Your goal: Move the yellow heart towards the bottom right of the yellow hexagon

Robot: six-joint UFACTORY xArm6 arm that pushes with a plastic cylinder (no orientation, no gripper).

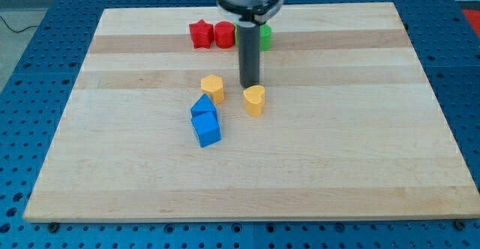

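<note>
The yellow heart (254, 100) lies on the wooden board (337, 144) near the middle. The yellow hexagon (213, 88) sits to the heart's left and slightly nearer the view's top. My tip (250, 85) stands just above the heart in the view, at its top edge, and to the right of the hexagon. The heart is to the lower right of the hexagon, a short gap between them.
Two blue blocks (204, 120) lie just below the hexagon, one against the other. A red star (199, 34), a red cylinder (224, 34) and a green block (264, 36), partly hidden by the rod, line the board's top.
</note>
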